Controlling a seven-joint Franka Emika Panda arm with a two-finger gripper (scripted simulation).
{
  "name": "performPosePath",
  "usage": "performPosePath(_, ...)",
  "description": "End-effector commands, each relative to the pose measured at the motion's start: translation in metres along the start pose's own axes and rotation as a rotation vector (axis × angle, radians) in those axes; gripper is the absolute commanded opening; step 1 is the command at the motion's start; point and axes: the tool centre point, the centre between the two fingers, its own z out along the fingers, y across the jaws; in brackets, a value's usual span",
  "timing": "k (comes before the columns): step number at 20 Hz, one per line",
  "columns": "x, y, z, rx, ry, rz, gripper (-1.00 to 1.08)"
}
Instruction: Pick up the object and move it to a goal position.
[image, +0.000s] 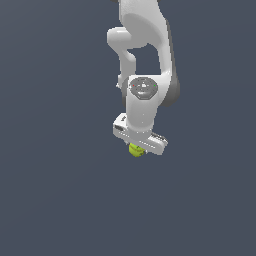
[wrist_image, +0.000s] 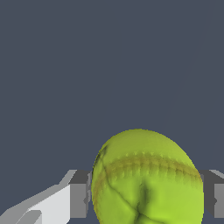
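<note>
The object is a small yellow-green ball (image: 135, 150) with stitched seam lines, peeking out just under the white hand of my arm in the exterior view. In the wrist view the ball (wrist_image: 146, 179) fills the space between my two grey fingertips, one pad (wrist_image: 79, 199) on each side pressing against it. My gripper (image: 136, 148) is shut on the ball, and its fingers are mostly hidden by the hand in the exterior view.
A plain dark blue-grey surface (image: 55, 190) spreads all around the arm. The white arm links (image: 145, 45) rise above the hand in the exterior view.
</note>
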Motion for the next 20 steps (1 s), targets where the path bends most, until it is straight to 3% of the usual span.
performPosePath(1,0.012,0.003,-0.025,0.001,0.001,0.000,-1.00)
performPosePath(10,0.044,0.011,-0.085,0.000,0.002,0.000,-1.00)
performPosePath(20,0.055,0.013,-0.104,0.000,0.002,0.000,-1.00)
